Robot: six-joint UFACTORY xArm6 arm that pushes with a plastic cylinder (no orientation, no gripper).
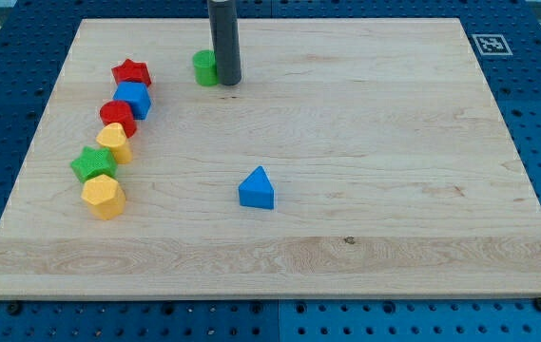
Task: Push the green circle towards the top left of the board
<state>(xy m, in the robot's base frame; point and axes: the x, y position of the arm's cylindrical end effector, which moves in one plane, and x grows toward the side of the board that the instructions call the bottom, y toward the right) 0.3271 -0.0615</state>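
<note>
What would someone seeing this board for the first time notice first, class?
The dark rod stands near the view's top, my tip pressed against the right side of the green circle. A curved line of blocks runs down the view's left, from the red star to the yellow hexagon. A blue triangle sits alone near the middle.
</note>
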